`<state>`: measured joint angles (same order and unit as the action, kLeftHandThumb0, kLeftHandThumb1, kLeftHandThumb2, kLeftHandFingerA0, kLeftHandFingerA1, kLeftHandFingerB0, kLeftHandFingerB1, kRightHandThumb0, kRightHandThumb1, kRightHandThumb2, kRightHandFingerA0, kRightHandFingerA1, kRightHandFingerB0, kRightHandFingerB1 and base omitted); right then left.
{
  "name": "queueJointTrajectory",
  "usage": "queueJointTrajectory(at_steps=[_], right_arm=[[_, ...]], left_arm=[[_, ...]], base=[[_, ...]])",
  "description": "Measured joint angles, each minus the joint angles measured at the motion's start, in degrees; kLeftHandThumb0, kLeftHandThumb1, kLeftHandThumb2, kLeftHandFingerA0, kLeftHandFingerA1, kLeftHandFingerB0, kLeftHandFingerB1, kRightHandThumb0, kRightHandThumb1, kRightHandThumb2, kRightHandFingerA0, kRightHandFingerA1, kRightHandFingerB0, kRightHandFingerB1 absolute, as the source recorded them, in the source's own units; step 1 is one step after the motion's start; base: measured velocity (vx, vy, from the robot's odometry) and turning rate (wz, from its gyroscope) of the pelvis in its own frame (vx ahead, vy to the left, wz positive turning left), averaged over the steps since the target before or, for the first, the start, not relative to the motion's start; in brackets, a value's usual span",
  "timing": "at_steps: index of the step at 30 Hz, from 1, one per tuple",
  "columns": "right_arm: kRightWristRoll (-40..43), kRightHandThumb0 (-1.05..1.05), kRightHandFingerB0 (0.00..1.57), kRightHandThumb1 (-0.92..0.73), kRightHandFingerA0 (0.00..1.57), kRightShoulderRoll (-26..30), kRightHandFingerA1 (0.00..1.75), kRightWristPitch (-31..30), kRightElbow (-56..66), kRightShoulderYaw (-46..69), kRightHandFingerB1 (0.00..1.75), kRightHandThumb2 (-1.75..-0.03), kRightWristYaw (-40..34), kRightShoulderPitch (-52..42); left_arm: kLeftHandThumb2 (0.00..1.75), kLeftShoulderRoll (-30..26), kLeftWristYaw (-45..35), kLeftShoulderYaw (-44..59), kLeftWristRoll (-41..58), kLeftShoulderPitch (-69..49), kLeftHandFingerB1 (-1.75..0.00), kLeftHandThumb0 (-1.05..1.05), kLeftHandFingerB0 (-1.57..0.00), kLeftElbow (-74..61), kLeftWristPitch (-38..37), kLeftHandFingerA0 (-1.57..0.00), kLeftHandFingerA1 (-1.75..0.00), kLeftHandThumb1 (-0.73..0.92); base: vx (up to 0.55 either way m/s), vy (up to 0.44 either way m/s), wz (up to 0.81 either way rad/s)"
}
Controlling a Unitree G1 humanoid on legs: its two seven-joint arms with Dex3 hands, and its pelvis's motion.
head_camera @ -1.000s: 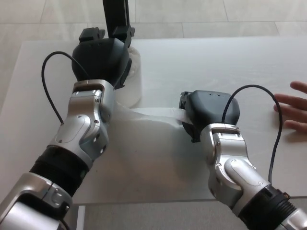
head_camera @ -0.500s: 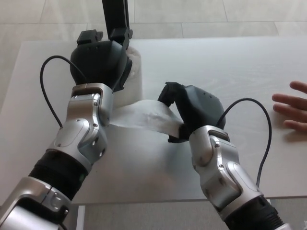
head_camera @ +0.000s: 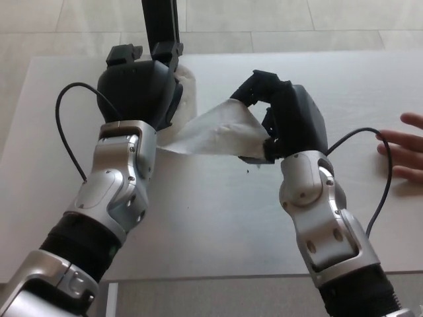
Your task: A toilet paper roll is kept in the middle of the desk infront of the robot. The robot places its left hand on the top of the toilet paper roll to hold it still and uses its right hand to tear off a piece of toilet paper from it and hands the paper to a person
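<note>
The white toilet paper roll [head_camera: 190,99] stands on the desk, mostly hidden under my left hand [head_camera: 140,87], which presses down on its top. A strip of paper [head_camera: 215,131] stretches from the roll to my right hand [head_camera: 285,116]. That hand is lifted above the desk and shut on the strip's end, with its fingers curled over the paper. I cannot tell whether the strip is still joined to the roll.
A person's hand [head_camera: 403,146] rests on the white desk [head_camera: 218,218] at the right edge, fingers pointing left. A black post [head_camera: 158,23] rises behind the roll. Cables loop from both wrists.
My right hand has risen from the desk and swung up and right, pulling the paper strip taut from the roll. The left hand stays on the roll. The person's hand has not moved.
</note>
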<state>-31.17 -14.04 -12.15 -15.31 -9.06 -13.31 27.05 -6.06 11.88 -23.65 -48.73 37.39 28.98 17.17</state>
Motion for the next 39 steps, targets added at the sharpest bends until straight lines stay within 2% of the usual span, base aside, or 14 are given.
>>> queueJointTrajectory(at_steps=[2,3,7,8,14,15,24,25,28,29,30,31,37,39], right_arm=[[1.55,-0.25,1.10,-0.35,1.47,-0.02,1.70,0.23,1.00,0.60,1.48,-1.45,-0.01,-0.07],[2.25,-0.18,0.96,-0.25,1.18,-0.04,1.75,0.31,1.36,0.77,1.69,-1.67,-0.02,-0.11],[5.14,-0.20,0.92,-0.25,1.18,-0.11,1.75,0.34,2.90,1.17,1.67,-1.69,-0.01,-0.44],[6.16,-0.30,1.01,-0.38,1.47,-0.15,1.70,0.34,3.36,1.22,1.43,-1.47,-0.01,-0.58],[10.82,-0.20,0.79,-0.42,1.14,-0.24,1.75,0.28,6.12,1.25,1.75,-1.53,-0.03,-1.08],[11.43,-0.11,1.14,-0.70,1.19,-0.26,1.26,0.27,6.47,1.23,1.24,-1.32,-0.03,-1.20],[17.85,-0.11,1.13,-0.72,1.19,-0.47,1.26,-0.41,9.51,0.88,1.23,-1.33,-0.53,-2.50],[18.44,-0.22,0.86,-0.46,1.14,-0.49,1.75,-0.51,9.70,0.85,1.75,-1.48,-0.62,-2.61],[20.71,-0.24,0.85,-0.46,1.15,-0.56,1.75,-0.92,10.42,0.71,1.75,-1.49,-0.89,-3.01],[21.30,-0.36,1.12,-0.53,1.38,-0.59,1.59,-1.05,10.64,0.65,1.44,-1.37,-0.98,-3.16],[22.07,-0.24,0.86,-0.47,1.15,-0.62,1.75,-1.20,10.89,0.58,1.75,-1.50,-1.09,-3.37],[22.78,-0.35,1.12,-0.52,1.37,-0.65,1.58,-1.35,11.10,0.50,1.44,-1.38,-1.19,-3.57],[26.43,-0.25,0.92,-0.43,1.16,-0.75,1.75,-2.16,11.76,0.32,1.74,-1.55,-2.05,-4.27],[27.62,-0.33,1.13,-0.50,1.41,-0.76,1.61,-2.41,11.89,0.24,1.45,-1.38,-2.38,-4.34]], left_arm=[[0.79,0.00,0.18,-0.01,0.00,-0.24,-0.41,-0.34,-0.20,-0.14,0.00,-0.12,-0.49,0.78],[0.82,0.01,0.25,-0.01,0.00,-0.34,-0.41,-0.33,-0.20,-0.23,0.00,-0.13,-0.49,0.76],[0.77,0.03,0.77,-0.02,0.01,-0.90,-0.43,-0.36,-0.22,-0.71,-0.02,-0.14,-0.50,0.77],[0.71,0.03,1.00,-0.02,0.00,-1.12,-0.41,-0.39,-0.21,-0.92,-0.02,-0.13,-0.50,0.80],[0.66,0.04,1.62,-0.06,0.00,-1.92,-0.40,-0.39,-0.24,-1.53,-0.02,-0.13,-0.50,0.80],[0.66,0.04,1.74,-0.07,0.00,-2.02,-0.40,-0.39,-0.24,-1.61,-0.02,-0.13,-0.49,0.80],[0.69,0.09,2.77,-0.23,-0.04,-2.66,-0.41,-0.37,-0.23,-2.06,-0.02,-0.12,-0.51,0.77],[0.69,0.09,2.87,-0.24,-0.04,-2.72,-0.41,-0.38,-0.23,-2.09,-0.02,-0.11,-0.50,0.78],[0.64,0.13,3.19,-0.34,-0.05,-2.84,-0.38,-0.42,-0.22,-2.14,-0.02,-0.12,-0.51,0.81],[0.64,0.14,3.29,-0.38,-0.06,-2.86,-0.38,-0.43,-0.21,-2.14,-0.02,-0.12,-0.51,0.83],[0.65,0.15,3.40,-0.41,-0.07,-2.88,-0.38,-0.44,-0.21,-2.14,-0.02,-0.11,-0.51,0.82],[0.65,0.16,3.49,-0.45,-0.09,-2.92,-0.38,-0.45,-0.21,-2.14,-0.02,-0.11,-0.51,0.82],[0.65,0.20,4.07,-0.57,-0.13,-3.41,-0.38,-0.46,-0.21,-2.22,-0.02,-0.11,-0.52,0.82],[0.65,0.24,4.29,-0.58,-0.13,-3.56,-0.40,-0.47,-0.21,-2.27,-0.02,-0.10,-0.53,0.82]], base=[[0.00,0.000,0.00],[0.00,0.000,0.00],[0.00,0.000,0.00],[0.00,0.000,0.00],[0.00,0.000,0.00],[0.00,0.000,0.00],[0.00,0.000,0.00],[0.00,0.000,0.00],[0.00,0.000,0.00],[0.00,0.000,0.00],[0.00,0.000,0.00],[0.00,0.000,0.00],[0.00,0.000,0.00],[0.00,0.000,0.00]])
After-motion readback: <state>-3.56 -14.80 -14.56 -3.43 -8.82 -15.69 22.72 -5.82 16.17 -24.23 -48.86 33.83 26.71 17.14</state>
